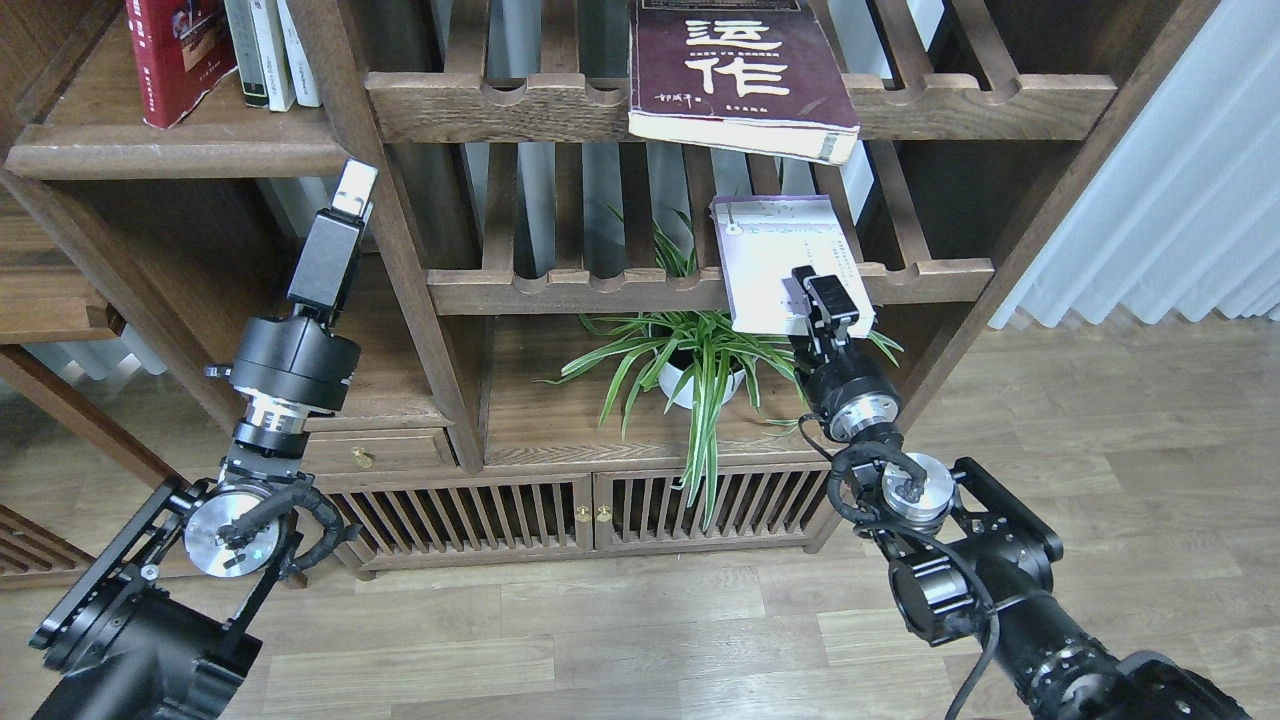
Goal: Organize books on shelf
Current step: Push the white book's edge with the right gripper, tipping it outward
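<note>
The red book (172,55) stands leaning on the solid dark-brown shelf (170,155) at the top left. The pale lavender book (785,245) lies flat on the middle slatted rack and overhangs its front rail. The thick maroon book (735,70) lies flat on the upper slatted rack, also overhanging. My left gripper (355,190) points up just below the shelf's front lip, beside the upright post, and holds nothing that I can see. My right gripper (820,292) is at the lavender book's front edge and overlaps it. I cannot tell whether it grips the book.
Thin white- and grey-spined books (270,50) stand right of the red book. A potted spider plant (690,360) sits under the lavender book. An upright post (390,230) stands right of my left gripper. Cabinet doors (590,515) and a small drawer (365,450) lie below. A curtain (1180,180) hangs at the right.
</note>
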Robot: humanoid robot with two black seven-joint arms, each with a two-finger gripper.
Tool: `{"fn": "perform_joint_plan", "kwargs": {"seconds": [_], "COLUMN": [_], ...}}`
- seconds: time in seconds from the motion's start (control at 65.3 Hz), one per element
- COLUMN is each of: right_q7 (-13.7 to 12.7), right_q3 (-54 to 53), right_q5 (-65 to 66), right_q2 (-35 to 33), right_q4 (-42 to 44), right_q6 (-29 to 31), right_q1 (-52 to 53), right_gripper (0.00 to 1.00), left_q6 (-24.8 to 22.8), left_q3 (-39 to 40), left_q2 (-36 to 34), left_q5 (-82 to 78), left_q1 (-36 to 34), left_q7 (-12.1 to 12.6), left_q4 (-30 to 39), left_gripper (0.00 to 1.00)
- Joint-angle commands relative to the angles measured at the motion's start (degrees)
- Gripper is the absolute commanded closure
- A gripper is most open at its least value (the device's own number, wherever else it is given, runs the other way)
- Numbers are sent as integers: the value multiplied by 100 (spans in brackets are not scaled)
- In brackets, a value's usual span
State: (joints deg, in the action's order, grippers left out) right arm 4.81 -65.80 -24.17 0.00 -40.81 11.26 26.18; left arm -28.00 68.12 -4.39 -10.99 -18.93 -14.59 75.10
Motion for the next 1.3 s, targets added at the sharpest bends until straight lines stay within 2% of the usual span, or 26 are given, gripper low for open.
{"fn": "perform_joint_plan", "kwargs": {"seconds": [0.0,0.153,0.214,0.321,0.337,0.398,0.597,0.689,0.781,0.842,0.903,0.995,1.286], "right_q7": [2,11,28,72,72,72,55,-33,-147,-349,-525,-753,-859], "right_q3": [-12,-12,-21,-21,-12,-12,-12,-3,41,41,32,23,93], "right_q5": [0,-8,-17,-131,-175,-184,-228,-272,-272,-281,-290,-290,-395], "right_q2": [0,0,0,0,0,0,0,0,0,0,0,0,0], "right_q4": [29,38,38,56,64,117,170,82,3,-59,-129,-252,-1122], "right_q6": [17,78,122,456,735,948,1247,1590,1674,1674,1674,1674,1674], "right_q1": [10,-7,-16,-42,-60,-86,-95,-235,-403,-508,-604,-728,-1132], "right_gripper": [36,49,58,75,87,94,96,96,96,96,96,96,96], "left_q6": [0,0,0,0,0,0,0,0,0,0,0,0,0], "left_q3": [-1,-1,-9,-9,-9,-9,-27,-115,-150,-255,-404,-598,-1468], "left_q2": [-1,-9,-9,-1,-1,-9,-27,-62,-71,-71,-88,-185,-1046], "left_q5": [0,0,0,0,0,0,27,36,185,614,940,1230,1802], "left_q1": [3,3,3,3,3,3,82,82,82,100,117,152,363], "left_q7": [0,0,0,0,0,0,9,149,509,965,1299,1573,1591], "left_q4": [-4,-4,-13,-13,-13,-13,-154,-180,-277,-321,-312,-312,-312], "left_gripper": [1,1,1,1,1,1,1,2,2,3,6,9,11]}}
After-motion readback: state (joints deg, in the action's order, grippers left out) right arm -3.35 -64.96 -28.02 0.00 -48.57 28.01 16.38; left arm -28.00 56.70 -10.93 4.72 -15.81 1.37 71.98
